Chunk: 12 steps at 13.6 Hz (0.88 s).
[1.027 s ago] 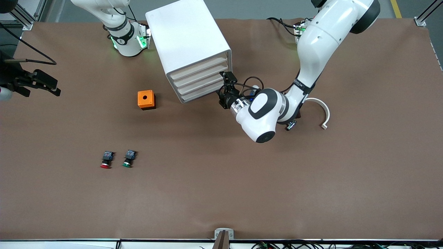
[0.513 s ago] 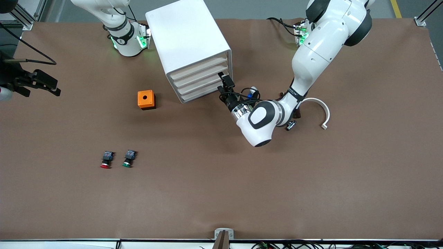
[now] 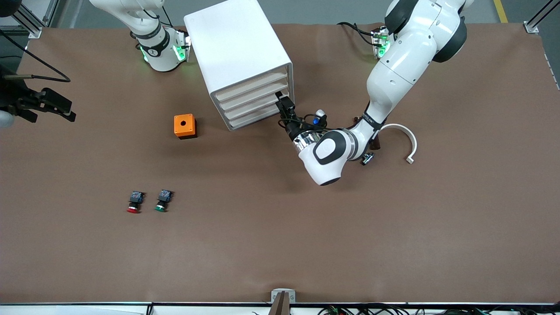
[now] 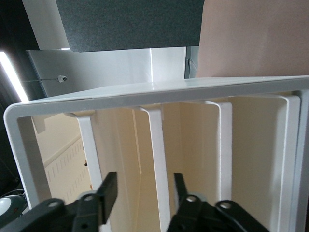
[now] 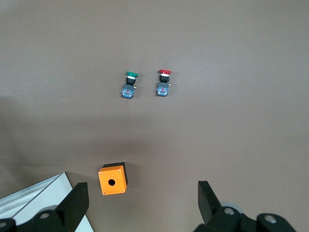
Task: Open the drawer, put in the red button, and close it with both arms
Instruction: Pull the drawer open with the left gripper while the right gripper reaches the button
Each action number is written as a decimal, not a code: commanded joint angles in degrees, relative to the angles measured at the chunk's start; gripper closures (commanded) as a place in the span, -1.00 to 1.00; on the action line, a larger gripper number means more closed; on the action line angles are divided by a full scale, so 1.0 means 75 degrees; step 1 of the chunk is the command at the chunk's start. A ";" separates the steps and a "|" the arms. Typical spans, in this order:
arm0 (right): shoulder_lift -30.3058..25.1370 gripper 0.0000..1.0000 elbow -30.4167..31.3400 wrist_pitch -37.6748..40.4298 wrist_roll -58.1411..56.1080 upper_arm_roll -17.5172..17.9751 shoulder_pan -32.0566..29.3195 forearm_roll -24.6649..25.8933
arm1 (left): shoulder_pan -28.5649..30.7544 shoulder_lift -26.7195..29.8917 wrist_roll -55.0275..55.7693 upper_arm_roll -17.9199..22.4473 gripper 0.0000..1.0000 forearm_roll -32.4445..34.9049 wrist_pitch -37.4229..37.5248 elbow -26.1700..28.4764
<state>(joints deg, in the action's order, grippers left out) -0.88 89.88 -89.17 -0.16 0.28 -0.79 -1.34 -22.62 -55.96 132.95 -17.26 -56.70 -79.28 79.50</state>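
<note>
Front: cabinet sits up near the arm bases, all four drawers shut, so I can't see what's in any of them. The top drawer is the one I want. Left claw is at the drawer fronts, at the end toward the left arm; from here I can't tell which front it's on. Red button lies on the desk, nearer the camera than the orange box and just beside the green button, not touching it. Right claw waits over the right arm's end of the desk

Left wrist: left claw is half-wide, its fingers either side of one front's lip. There's a gap on one side, so it isn't clamped. I'd say the drawer is light, stiff plastic with a slick, thin lip: bite deep and pull straight or it may slip off or jam

Right wrist: right claw is wide and empty. Red button, green button and orange box all show below it; nothing shows in the box's hole. The button looks small, light and rigid, and its round cap may roll, so I'd pinch the square black body
</note>
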 commanded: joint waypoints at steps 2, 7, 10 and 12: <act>-0.0106 -1.00 0.0063 0.0018 0.0173 -0.0014 -0.0082 -0.0068 | -0.0171 -0.0237 0.0168 0.0028 0.09 -0.0104 0.0141 -0.0159; 0.1427 -1.00 -0.0356 -0.0462 0.0033 -0.0014 -0.0140 0.0237 | -0.0476 -0.0308 0.0168 0.0028 0.09 -0.0104 0.0141 -0.0159; 0.2050 -1.00 -0.0394 -0.1198 0.0033 -0.0002 -0.0327 0.0226 | -0.0617 -0.0320 0.0168 0.0028 0.27 -0.0081 0.0153 -0.0088; 0.2540 -1.00 -0.0242 -0.1760 0.0067 -0.0014 -0.0305 0.0202 | -0.0629 -0.0343 0.0156 0.0028 0.53 -0.0081 0.0153 -0.0088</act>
<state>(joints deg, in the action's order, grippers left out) 15.36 89.42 -100.83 0.22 -0.44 -2.64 -0.22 -27.18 -57.87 133.05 -17.29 -56.70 -79.15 79.60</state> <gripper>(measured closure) 0.000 0.661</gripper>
